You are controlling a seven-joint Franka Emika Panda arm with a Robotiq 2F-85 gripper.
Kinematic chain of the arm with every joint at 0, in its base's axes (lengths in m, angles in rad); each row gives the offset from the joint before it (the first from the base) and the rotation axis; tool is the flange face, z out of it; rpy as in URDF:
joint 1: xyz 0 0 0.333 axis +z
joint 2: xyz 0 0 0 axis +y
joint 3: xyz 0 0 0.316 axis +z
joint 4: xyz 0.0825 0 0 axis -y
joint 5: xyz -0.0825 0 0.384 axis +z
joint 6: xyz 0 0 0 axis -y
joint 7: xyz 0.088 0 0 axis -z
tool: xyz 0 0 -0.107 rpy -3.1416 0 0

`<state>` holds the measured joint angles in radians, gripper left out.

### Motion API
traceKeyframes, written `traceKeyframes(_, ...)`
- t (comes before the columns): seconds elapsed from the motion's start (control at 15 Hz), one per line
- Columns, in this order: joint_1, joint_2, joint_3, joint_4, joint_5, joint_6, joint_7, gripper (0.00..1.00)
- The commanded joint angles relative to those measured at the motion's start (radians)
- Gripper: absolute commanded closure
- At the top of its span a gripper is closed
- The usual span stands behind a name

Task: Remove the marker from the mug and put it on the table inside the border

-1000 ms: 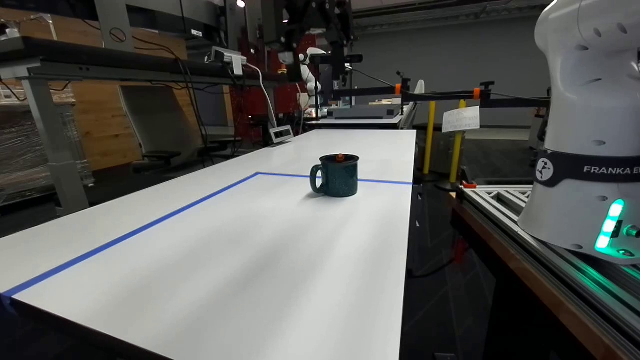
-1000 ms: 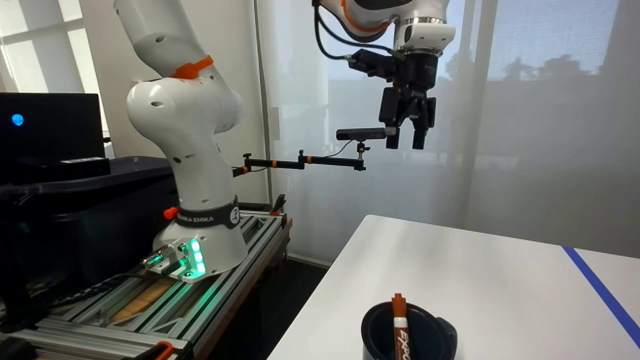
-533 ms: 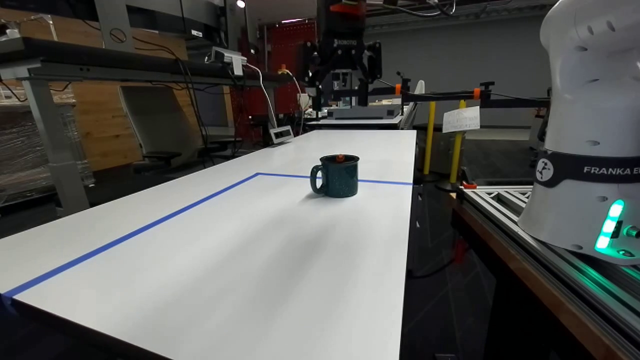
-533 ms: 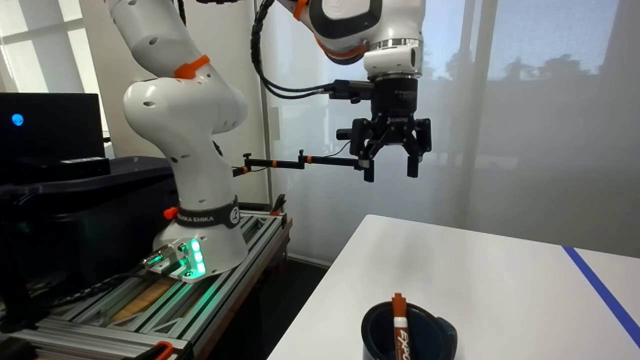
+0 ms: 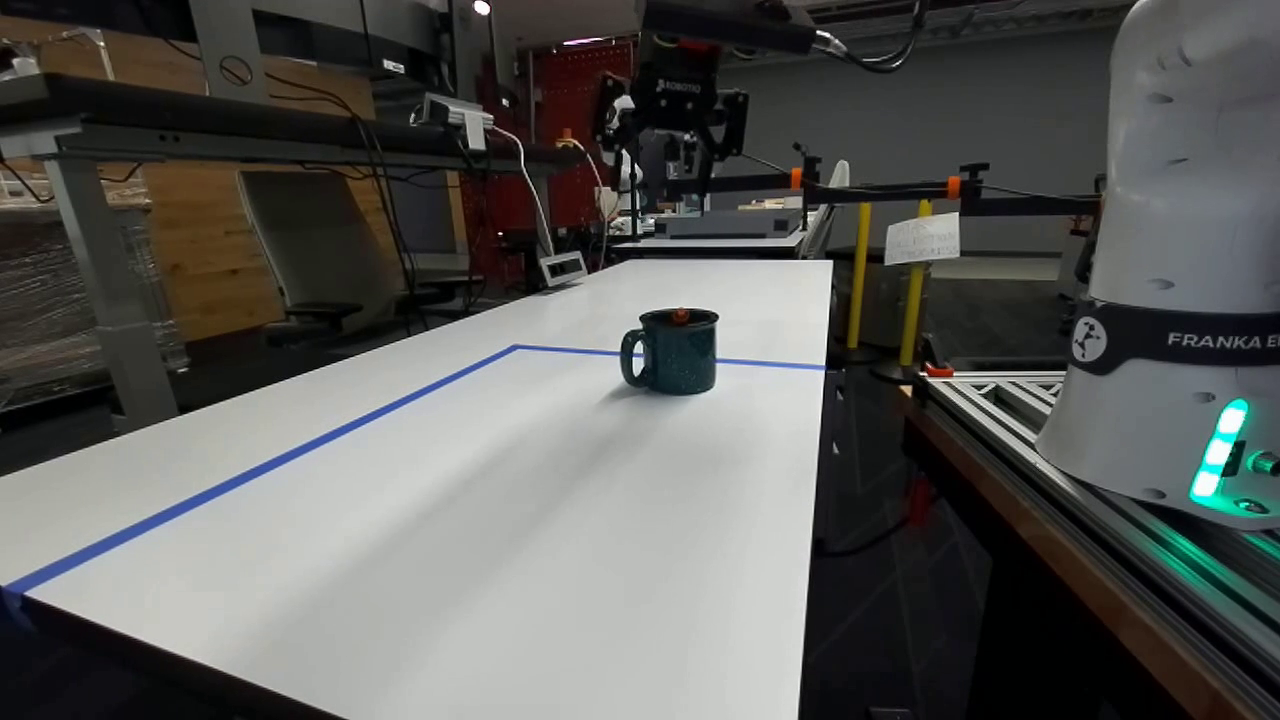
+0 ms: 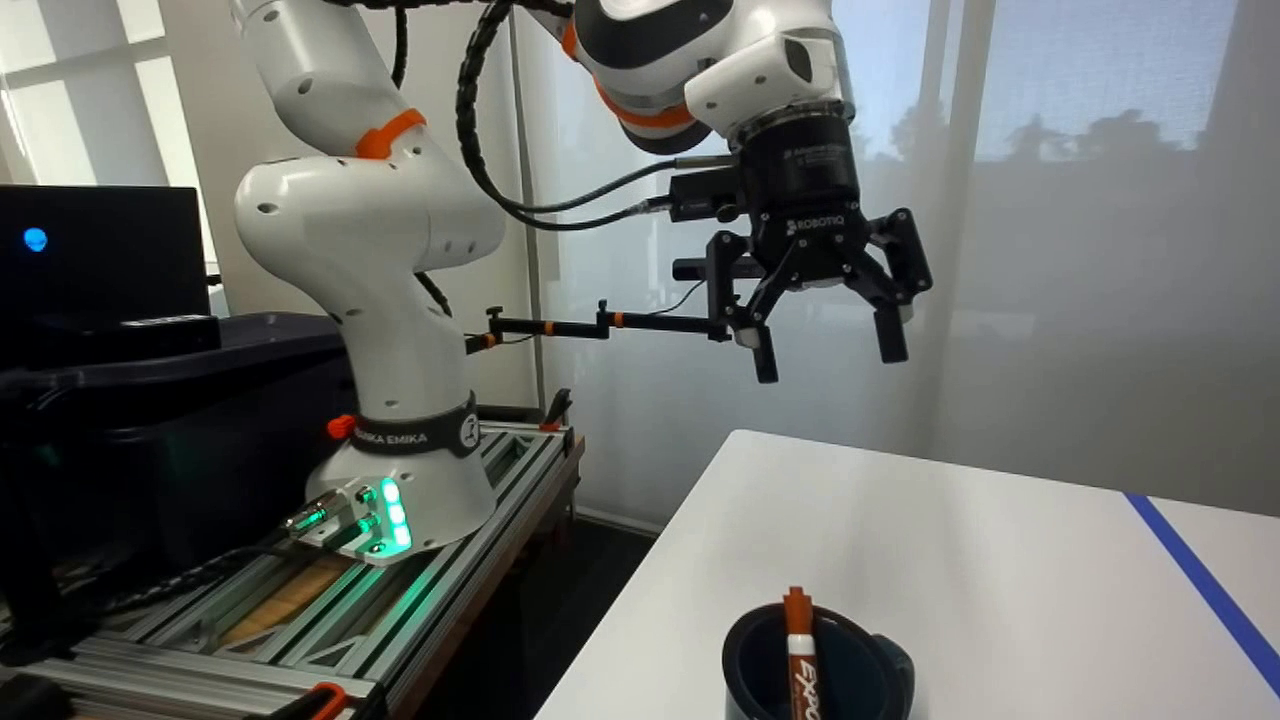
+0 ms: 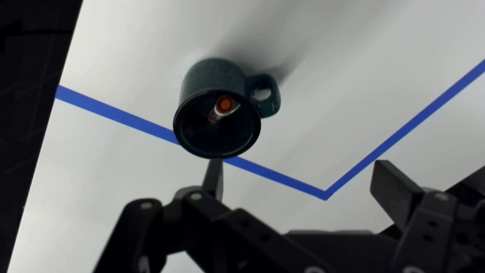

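Note:
A dark green speckled mug (image 5: 690, 355) stands upright on the white table (image 5: 560, 520), by the blue tape border (image 5: 350, 430). An orange-red marker (image 6: 800, 650) leans inside the mug, its end rising above the rim. In the wrist view I look down into the mug (image 7: 212, 77) and see the marker (image 7: 225, 104) end-on. My gripper (image 6: 829, 362) is open, empty and tilted, high above the table and apart from the mug. In the wrist view the gripper (image 7: 297, 167) has its fingers wide apart, the left one appearing just below the mug's rim.
The robot base (image 6: 410, 490) stands on a metal-frame bench beside the table. A camera on a black bar (image 6: 660, 322) shows behind the gripper. A dark desk (image 5: 300, 130) and a chair (image 5: 320, 240) stand on the table's far side.
My gripper has come lower, turned about its axis and then tilted; it looks larger in an exterior view. The mug and marker have not moved.

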<state>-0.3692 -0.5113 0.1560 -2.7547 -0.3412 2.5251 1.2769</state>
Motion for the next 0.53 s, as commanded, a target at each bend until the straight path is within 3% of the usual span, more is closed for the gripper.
traceKeyframes(0.0,-0.119,0.017,0.074,0.001,-0.127,0.048,0.232,0.00)
traceKeyframes(0.07,-0.125,0.033,0.083,0.001,-0.124,0.017,0.295,0.00)
traceKeyframes(0.13,-0.068,0.014,0.023,0.002,-0.100,0.017,0.183,0.00)
traceKeyframes(0.47,-0.078,0.052,0.035,0.006,-0.115,0.027,0.275,0.00)
